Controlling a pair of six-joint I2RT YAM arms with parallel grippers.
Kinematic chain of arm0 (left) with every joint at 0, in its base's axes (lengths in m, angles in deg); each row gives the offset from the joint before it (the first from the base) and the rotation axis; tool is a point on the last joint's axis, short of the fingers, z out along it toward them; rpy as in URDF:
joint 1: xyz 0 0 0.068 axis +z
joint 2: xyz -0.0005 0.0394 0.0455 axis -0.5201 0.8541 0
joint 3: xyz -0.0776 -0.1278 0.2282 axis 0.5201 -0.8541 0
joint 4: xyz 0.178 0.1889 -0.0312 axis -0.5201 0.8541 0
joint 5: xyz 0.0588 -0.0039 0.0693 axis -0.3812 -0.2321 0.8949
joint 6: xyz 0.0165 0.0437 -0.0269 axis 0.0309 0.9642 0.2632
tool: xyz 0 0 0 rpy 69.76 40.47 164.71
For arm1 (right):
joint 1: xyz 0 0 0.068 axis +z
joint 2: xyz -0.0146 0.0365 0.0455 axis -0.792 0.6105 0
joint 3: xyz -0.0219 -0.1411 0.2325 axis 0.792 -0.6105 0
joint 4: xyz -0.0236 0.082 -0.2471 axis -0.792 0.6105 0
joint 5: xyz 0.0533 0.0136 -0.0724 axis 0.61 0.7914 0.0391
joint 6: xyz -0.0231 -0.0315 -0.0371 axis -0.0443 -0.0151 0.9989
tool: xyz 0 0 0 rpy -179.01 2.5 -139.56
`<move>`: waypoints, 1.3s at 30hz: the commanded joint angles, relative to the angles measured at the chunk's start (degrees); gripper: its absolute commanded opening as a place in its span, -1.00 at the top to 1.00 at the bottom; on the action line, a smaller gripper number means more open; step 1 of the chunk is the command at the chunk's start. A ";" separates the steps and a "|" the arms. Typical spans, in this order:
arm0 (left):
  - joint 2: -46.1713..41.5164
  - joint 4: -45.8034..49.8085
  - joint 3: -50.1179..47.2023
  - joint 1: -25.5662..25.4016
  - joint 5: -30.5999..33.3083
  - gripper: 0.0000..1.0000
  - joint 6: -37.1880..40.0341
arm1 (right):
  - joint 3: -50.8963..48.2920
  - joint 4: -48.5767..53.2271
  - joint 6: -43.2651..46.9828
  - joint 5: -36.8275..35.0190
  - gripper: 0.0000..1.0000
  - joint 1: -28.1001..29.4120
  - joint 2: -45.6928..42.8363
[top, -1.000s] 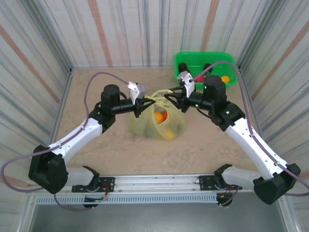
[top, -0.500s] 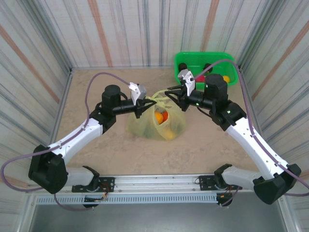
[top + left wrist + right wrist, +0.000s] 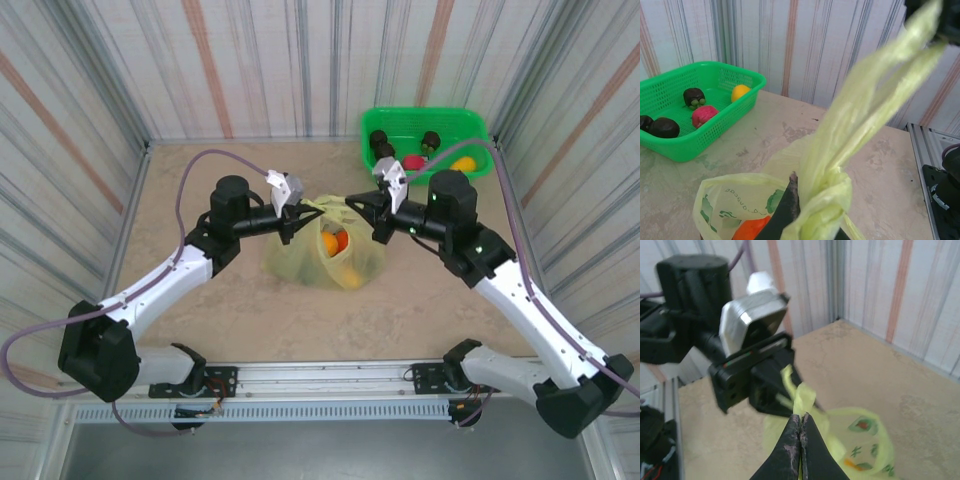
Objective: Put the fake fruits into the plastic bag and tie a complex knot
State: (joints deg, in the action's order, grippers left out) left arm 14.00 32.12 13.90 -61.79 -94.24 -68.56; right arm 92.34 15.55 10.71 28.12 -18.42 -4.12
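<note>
The plastic bag (image 3: 325,255), pale yellow-green and translucent, sits at mid-table with fake fruits inside; an orange one (image 3: 332,241) shows through. Its handles are twisted into a knot (image 3: 826,197). My left gripper (image 3: 291,216) is shut on the plastic bag at this knot, one dark finger (image 3: 787,206) showing beside it. From the knot a handle strand (image 3: 875,95) runs up to my right gripper (image 3: 801,416), which is shut on the strand's end (image 3: 803,392), directly facing the left gripper.
A bright green basket (image 3: 470,120) stands at the back right, close behind the right arm. It holds loose fruits: dark ones (image 3: 665,128), a pink one (image 3: 703,115) and a yellow one (image 3: 740,92). Striped walls enclose the table.
The right gripper has closed on the bag's handle strand and its arm has shifted slightly back toward the right. The left gripper has held its grip in place.
</note>
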 commanded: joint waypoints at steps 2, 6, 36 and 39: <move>-0.56 -0.48 0.56 1.84 3.06 1.00 -2.26 | -6.30 -1.90 -0.10 -0.44 1.00 4.49 -6.73; 0.09 -1.12 0.93 2.46 3.16 1.00 -3.76 | -15.45 -6.18 2.63 -1.76 1.00 10.80 -10.51; 0.34 12.28 6.47 -0.97 7.02 0.82 -0.49 | -17.60 -27.32 1.95 -13.86 1.00 7.11 14.12; 0.45 13.84 7.01 -0.93 7.23 0.75 -0.13 | -18.20 -27.81 1.28 -13.50 1.00 6.71 13.63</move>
State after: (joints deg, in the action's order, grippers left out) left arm 14.50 43.35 18.75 -62.49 -88.23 -69.76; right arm 75.65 -12.03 13.68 13.91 -11.03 10.74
